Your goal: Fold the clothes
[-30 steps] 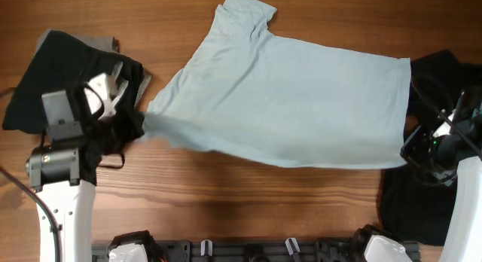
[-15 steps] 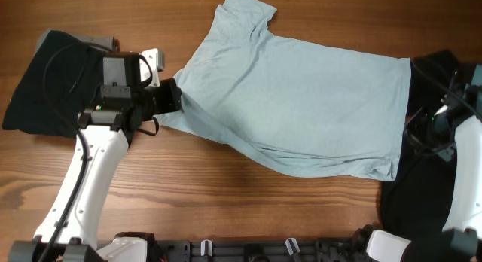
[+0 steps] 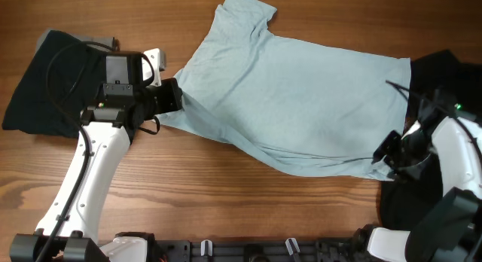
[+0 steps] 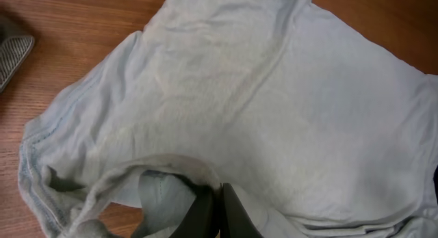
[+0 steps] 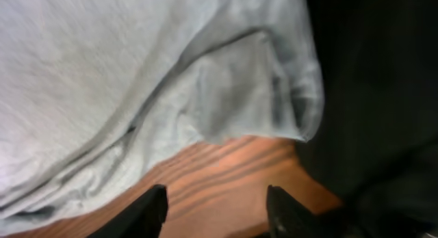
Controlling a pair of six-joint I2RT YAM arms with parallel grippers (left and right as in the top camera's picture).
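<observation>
The pale light-blue knit T-shirt [image 3: 294, 96] lies spread but wrinkled, one fold pinched by the left gripper [image 4: 220, 209], its hem corner just beyond the right gripper's [image 5: 215, 200] spread fingers.

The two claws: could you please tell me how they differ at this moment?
The left claw is shut, pinching the T-shirt; the right claw is open and empty. The left grips one end of the shirt; the right hovers over bare table by the opposite corner. Both are at the shirt's edge.
</observation>
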